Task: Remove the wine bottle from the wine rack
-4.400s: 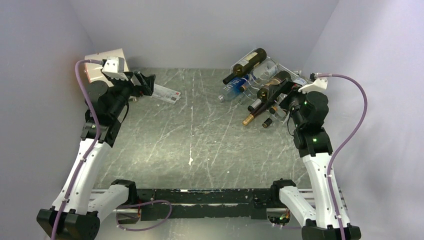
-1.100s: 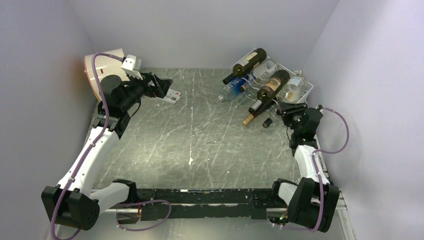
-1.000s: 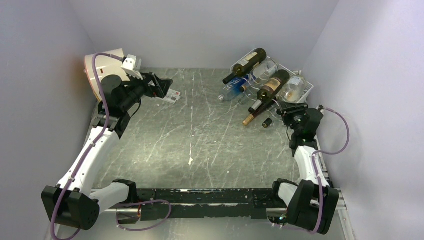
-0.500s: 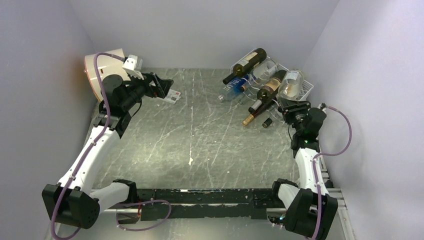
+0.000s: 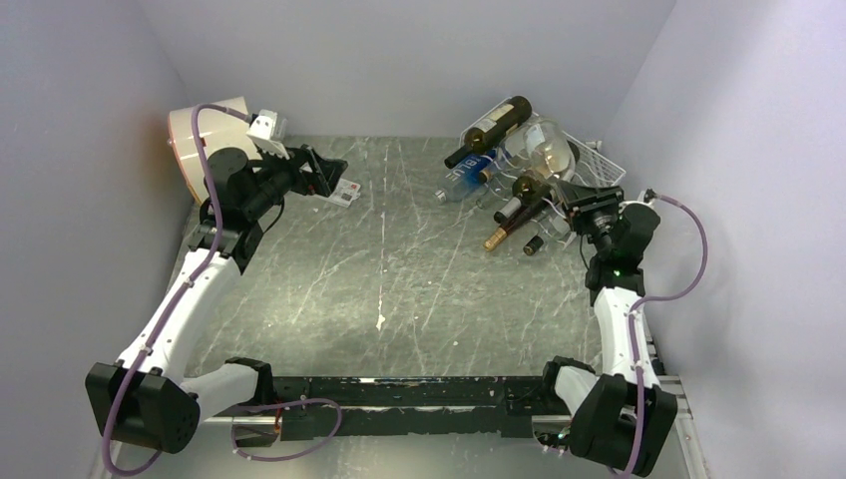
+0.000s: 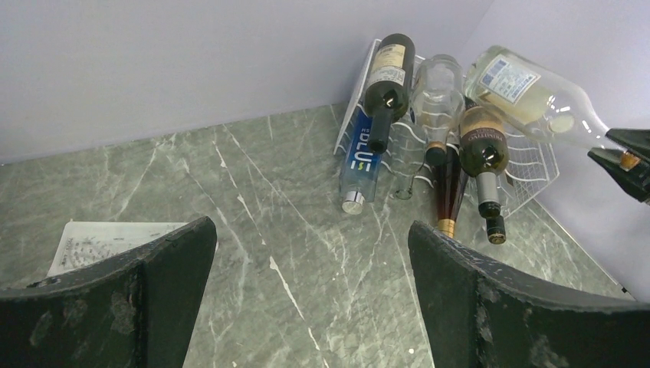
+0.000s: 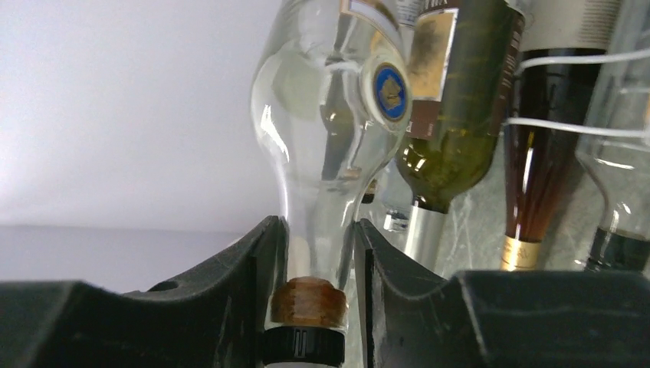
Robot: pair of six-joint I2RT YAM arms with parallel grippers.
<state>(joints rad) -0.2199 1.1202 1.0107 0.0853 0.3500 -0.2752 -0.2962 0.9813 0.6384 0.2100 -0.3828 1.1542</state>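
Overhead, your right gripper (image 5: 579, 203) clamps the neck of the clear glass wine bottle (image 5: 547, 152), tilted above the white wire-grid wine rack (image 5: 602, 168). From the left wrist, your left gripper (image 6: 310, 245) gapes wide, empty. From the right wrist, a blue round seal (image 7: 390, 91) and brown neck band (image 7: 308, 301) show.

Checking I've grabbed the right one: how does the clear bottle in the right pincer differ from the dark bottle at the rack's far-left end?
The clear bottle is see-through glass; the dark bottle is near-black. The clear bottle's neck is clamped in the right pincer, its base tilted up over the wine rack; the dark bottle lies in a cradle, ungripped. Both carry paper labels.
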